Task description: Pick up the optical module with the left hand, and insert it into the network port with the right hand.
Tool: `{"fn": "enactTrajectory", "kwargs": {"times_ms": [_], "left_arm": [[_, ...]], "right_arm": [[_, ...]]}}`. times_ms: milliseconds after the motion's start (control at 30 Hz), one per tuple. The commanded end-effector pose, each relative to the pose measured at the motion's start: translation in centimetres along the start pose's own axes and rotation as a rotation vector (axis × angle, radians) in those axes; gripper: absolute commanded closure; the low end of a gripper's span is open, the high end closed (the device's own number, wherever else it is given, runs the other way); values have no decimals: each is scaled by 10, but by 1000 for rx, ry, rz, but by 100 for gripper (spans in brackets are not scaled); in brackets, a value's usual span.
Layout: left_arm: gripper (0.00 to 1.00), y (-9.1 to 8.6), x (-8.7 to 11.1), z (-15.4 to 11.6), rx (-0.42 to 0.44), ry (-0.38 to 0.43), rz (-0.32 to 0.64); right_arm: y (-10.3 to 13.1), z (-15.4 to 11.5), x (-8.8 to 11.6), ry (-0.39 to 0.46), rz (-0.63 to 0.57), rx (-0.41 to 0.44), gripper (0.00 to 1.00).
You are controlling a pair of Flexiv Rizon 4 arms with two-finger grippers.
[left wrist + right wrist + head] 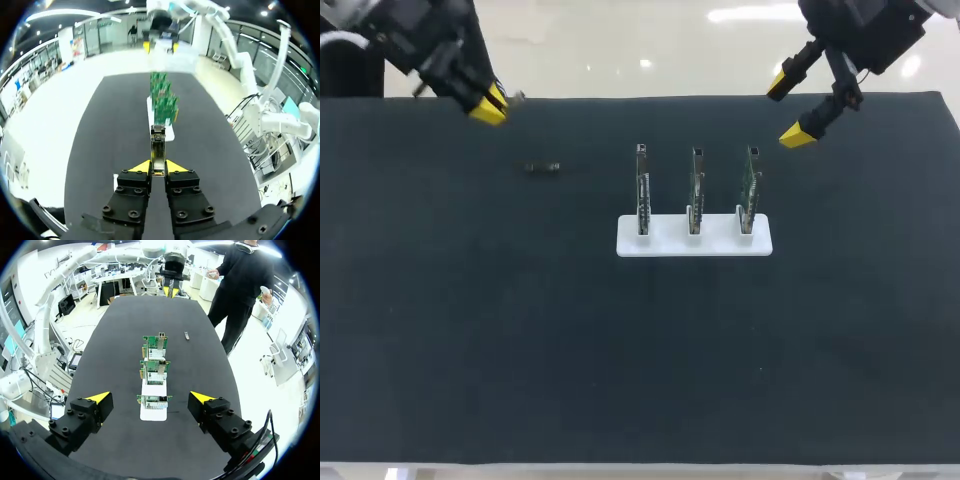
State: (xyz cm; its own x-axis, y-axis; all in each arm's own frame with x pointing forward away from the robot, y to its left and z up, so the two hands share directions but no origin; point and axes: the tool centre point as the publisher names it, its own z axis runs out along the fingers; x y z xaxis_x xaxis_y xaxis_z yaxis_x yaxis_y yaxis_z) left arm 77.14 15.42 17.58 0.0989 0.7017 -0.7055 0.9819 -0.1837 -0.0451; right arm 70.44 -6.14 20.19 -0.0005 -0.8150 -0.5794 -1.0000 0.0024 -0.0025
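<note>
My left gripper [158, 167] is shut on the optical module [158, 145], a slim metal bar that sticks out ahead of its yellow tips. In the head view this gripper [488, 103] hangs over the mat's far left edge, and the module's end [516, 98] shows beside its tips. A white stand [693, 240] in the middle holds three upright green circuit boards [696, 190] with network ports on top. My right gripper [788, 110] hangs open above the far right of the mat, behind the stand. In the right wrist view the boards [155, 372] line up ahead of its empty, open fingers [100, 399].
A small dark part [542, 167] lies on the black mat [470, 330] left of the stand; it also shows beyond the boards as a small part [186, 335] in the right wrist view. The mat covers the table, with wide room in front of the stand.
</note>
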Motion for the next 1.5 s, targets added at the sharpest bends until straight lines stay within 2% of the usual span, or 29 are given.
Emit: {"fn": "enactTrajectory", "kwargs": {"times_ms": [33, 233, 500, 1500], "left_arm": [[100, 8, 3, -21, 76, -180, 43], [100, 9, -4, -48, 125, -350, 122], [100, 11, -7, -72, 183, -482, 210], [100, 11, -7, -72, 183, -482, 210]], "right_arm": [[1, 0, 0, 0, 0, 1, 0], [1, 0, 0, 0, 0, 1, 0], [1, 0, 0, 0, 0, 1, 0], [1, 0, 0, 0, 0, 1, 0]]}}
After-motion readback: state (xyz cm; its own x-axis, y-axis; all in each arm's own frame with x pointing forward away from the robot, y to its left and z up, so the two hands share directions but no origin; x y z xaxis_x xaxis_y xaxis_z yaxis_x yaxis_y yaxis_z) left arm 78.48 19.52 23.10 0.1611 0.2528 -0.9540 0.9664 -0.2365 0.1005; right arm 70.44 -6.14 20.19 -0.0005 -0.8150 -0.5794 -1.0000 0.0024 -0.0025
